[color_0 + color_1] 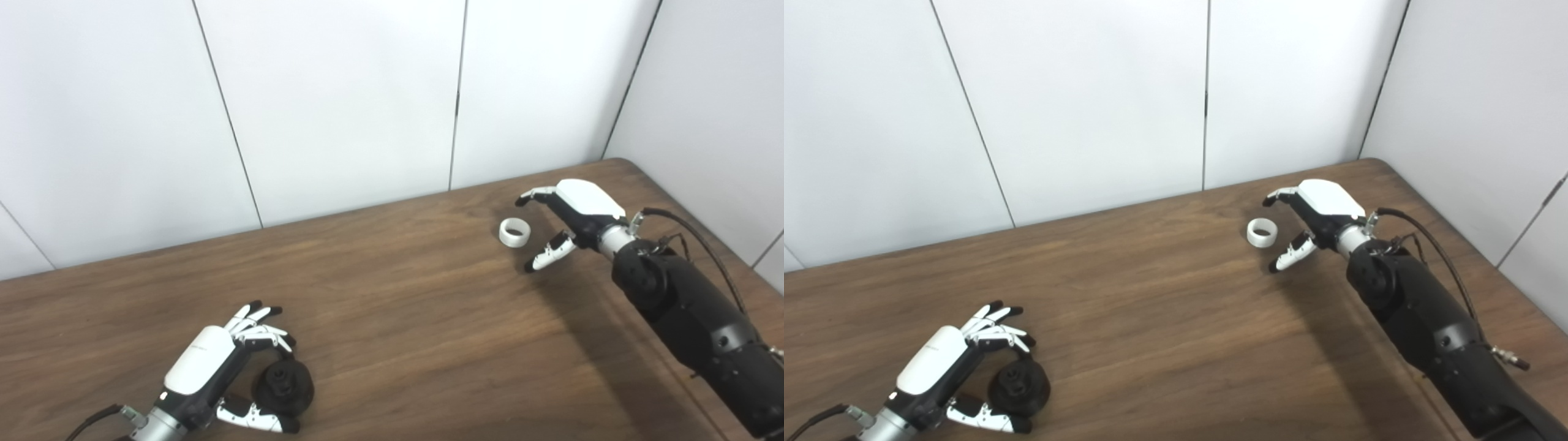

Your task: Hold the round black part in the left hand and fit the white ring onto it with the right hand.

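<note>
White ring (514, 233) lies on the table (398, 318), far right, just beside the spread, empty right hand (566, 223); left hand (229, 367) holds the round black part (285, 384) between thumb and fingers: ring pickup and fitting remain.

No readable text, label, brand name, number or sign appears anywhere in either view. The white wall panels are blank, the wooden bench (392, 288) carries no markings, and the shell of the left hand shows only small, unreadable lettering. The round black part (283, 384) at about seven o'clock and the white ring (514, 233) at about two o'clock are too small to show any print, if they bear any.
</note>
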Available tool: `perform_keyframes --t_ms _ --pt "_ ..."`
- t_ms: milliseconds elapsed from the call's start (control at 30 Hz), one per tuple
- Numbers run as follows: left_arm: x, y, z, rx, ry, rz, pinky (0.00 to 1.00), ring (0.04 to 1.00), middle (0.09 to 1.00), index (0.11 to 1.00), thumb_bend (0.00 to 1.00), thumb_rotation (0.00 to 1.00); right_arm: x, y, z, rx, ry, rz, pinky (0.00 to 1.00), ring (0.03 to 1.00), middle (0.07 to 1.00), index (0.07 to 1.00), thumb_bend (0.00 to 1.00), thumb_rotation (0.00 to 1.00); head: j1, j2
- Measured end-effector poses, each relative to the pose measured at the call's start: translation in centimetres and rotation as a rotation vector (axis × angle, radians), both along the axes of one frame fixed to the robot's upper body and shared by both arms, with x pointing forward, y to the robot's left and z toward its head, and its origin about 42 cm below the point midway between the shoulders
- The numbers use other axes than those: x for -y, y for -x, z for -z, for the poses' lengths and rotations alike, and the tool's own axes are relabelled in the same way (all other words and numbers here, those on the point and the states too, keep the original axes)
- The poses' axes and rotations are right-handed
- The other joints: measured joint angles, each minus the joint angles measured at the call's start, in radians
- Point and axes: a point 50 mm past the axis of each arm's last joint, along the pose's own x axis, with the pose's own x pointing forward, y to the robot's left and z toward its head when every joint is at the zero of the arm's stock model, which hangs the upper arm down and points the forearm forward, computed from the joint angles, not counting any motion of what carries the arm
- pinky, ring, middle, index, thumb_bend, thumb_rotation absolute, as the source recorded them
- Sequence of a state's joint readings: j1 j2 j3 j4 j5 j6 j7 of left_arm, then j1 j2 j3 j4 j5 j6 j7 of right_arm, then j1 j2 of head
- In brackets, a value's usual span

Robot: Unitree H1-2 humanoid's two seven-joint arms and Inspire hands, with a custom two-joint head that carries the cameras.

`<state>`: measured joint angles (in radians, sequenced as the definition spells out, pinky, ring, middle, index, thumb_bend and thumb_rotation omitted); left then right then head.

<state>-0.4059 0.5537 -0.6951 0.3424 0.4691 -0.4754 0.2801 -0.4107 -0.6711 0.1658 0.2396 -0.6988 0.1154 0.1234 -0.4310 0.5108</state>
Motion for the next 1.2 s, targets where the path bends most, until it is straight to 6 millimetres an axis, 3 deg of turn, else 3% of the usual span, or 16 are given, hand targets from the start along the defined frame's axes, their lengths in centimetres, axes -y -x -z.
perform_keyframes --t_ms 567,833,1200 --pt "-0.1 0.1 0.1 0.001 -0.002 0.000 1.00 0.928 0.708 0.483 0.52 0.06 0.0 -0.5 -0.9 0.020 0.144 0.041 1.00 1.000 0.972 0.852 0.90 0.39 -0.017 -0.025" --pt "-0.1 0.1 0.1 0.005 -0.004 0.001 1.00 0.928 0.706 0.482 0.52 0.06 0.1 -0.9 -1.4 -0.013 0.188 0.039 1.00 1.000 0.976 0.798 0.89 0.40 -0.015 -0.023" --pt "-0.1 0.1 0.1 0.005 -0.004 0.000 1.00 0.927 0.708 0.483 0.52 0.06 0.2 -2.3 -3.8 -0.018 0.246 0.023 1.00 1.000 0.994 0.740 0.92 0.42 -0.020 -0.029"
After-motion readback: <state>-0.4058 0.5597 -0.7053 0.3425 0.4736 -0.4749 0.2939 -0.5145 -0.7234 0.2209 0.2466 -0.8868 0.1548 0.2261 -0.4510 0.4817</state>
